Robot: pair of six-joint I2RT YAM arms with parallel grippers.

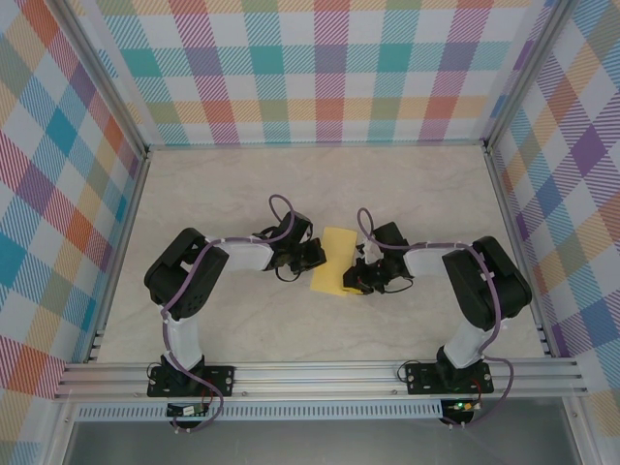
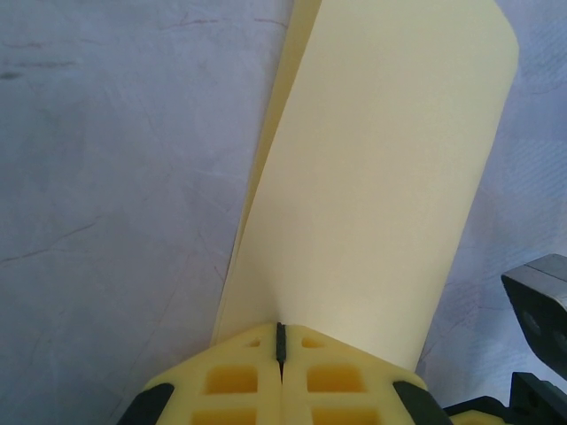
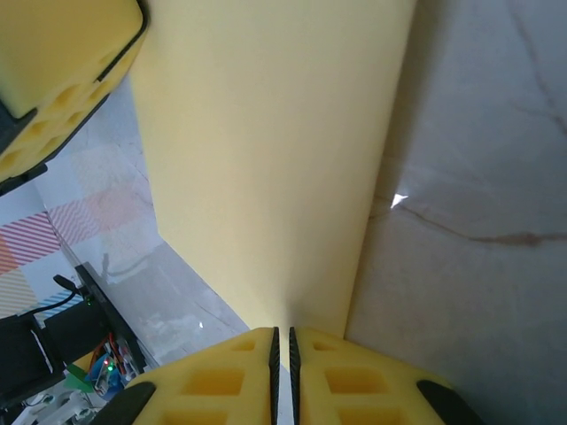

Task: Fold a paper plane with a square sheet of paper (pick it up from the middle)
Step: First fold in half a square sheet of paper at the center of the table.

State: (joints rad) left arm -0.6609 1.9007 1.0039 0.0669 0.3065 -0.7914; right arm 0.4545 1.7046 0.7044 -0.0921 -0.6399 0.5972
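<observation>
One square sheet of paper (image 1: 334, 263), doubled over, long axis near-to-far. Two tools: left tool (image 1: 317, 258), right tool (image 1: 359, 271), the left clamped on one long edge, the right slightly open at the opposite one.

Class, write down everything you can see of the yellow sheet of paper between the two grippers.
The square sheet of paper is thin, plain, pale yellow and matte, showing as a tilted oblong from above. Two layers part along one edge in the left wrist view, so it looks folded over. The left gripper is shut on one side and the right gripper is slightly open at the opposite side.
</observation>
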